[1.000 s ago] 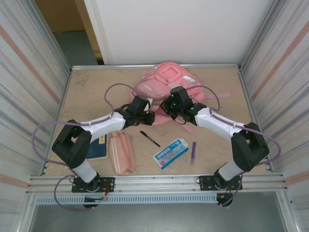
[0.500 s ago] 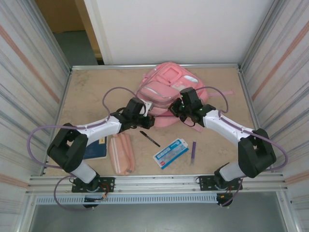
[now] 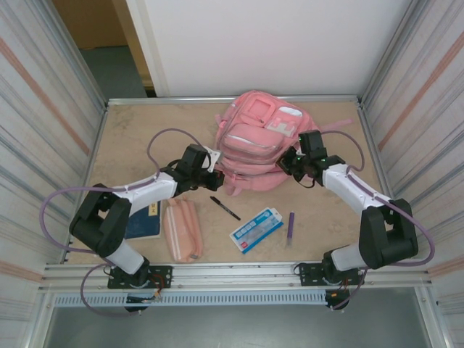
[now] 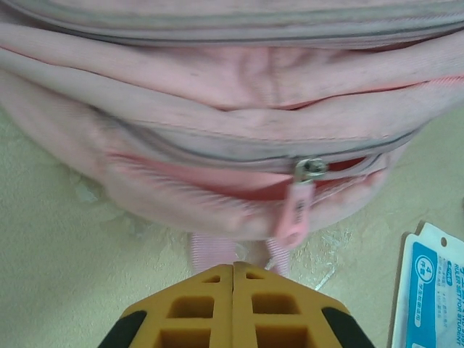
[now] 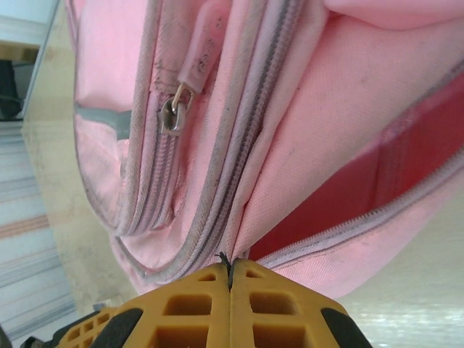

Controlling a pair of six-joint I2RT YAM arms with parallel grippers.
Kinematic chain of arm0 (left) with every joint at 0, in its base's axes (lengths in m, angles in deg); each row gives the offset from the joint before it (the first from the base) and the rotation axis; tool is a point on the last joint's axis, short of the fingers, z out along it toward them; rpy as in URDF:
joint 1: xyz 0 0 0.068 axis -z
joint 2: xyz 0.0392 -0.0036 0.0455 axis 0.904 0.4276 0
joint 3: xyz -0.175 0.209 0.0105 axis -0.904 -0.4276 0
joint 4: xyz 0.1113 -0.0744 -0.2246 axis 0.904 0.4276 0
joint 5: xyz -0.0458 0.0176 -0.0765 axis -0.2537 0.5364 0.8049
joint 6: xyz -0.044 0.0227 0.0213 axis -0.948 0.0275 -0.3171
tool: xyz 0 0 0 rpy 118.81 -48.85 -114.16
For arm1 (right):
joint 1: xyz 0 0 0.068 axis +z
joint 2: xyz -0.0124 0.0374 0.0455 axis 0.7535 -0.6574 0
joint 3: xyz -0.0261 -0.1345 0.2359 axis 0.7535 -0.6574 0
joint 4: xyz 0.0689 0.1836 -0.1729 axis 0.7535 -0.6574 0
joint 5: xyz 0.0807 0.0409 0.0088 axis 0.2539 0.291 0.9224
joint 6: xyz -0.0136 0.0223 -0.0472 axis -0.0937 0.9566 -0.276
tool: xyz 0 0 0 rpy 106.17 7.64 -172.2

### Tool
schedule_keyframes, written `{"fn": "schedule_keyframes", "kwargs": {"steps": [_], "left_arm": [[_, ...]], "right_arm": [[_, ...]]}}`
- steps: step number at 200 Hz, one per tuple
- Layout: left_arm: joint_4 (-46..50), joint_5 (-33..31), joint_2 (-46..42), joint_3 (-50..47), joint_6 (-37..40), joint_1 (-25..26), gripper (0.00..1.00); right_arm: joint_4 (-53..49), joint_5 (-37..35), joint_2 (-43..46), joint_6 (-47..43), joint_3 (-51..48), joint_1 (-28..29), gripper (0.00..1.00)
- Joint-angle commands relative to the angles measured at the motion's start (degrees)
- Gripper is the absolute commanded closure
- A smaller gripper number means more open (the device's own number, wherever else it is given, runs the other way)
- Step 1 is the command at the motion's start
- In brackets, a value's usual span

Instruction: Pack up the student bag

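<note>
On the beige table [image 3: 130, 138] between metal walls [image 3: 43, 109], right claw [image 5: 230, 267] pinches the student bag [image 3: 257, 134], left claw [image 4: 233, 267] closed.

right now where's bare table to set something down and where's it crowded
Widest bare patch: the far-left corner, between the left wall and the student bag. A smaller one sits near right, between the purple pen and the right arm. Crowded: the strip in front of the bag, with the pencil case, black pen and blue packet.
</note>
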Motion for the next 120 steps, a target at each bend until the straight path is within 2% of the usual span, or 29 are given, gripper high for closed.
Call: {"fn": "schedule_keyframes", "kwargs": {"steps": [1,31,46,52,61,68,94,120], "left_arm": [[0.37,1.80,0.53,1.78,2.19,-0.59,1.00],[-0.53,4.98,1.63,2.11,1.00,0.42,1.00],[-0.66,5.65,1.48,2.35,0.81,1.02,1.00],[-1.29,5.74,1.26,2.18,0.21,1.12,0.89],[-2.93,6.29,1.05,1.73,-0.50,1.08,0.64],[-4.47,6.64,0.87,1.39,-0.99,1.19,0.56],[-6.35,6.95,1.27,2.31,-0.88,2.13,0.51],[-2.90,1.11,3.50,4.83,-0.40,3.36,0.49]], "right_arm": [[-1.46,3.48,-1.25,-5.22,3.49,-2.92,1.00],[0.11,9.27,-3.17,-5.56,3.91,-4.74,1.00],[2.00,9.01,-1.20,-4.82,2.40,-3.73,1.00],[2.14,8.54,-0.39,-4.66,2.12,-3.38,1.00],[2.00,8.60,0.35,-4.61,2.12,-3.05,1.00],[1.62,8.83,0.84,-4.57,2.31,-2.83,1.00],[0.98,9.54,0.70,-5.22,2.90,-2.43,1.00],[0.08,10.87,-0.52,-5.29,3.15,-2.37,1.00]]}}
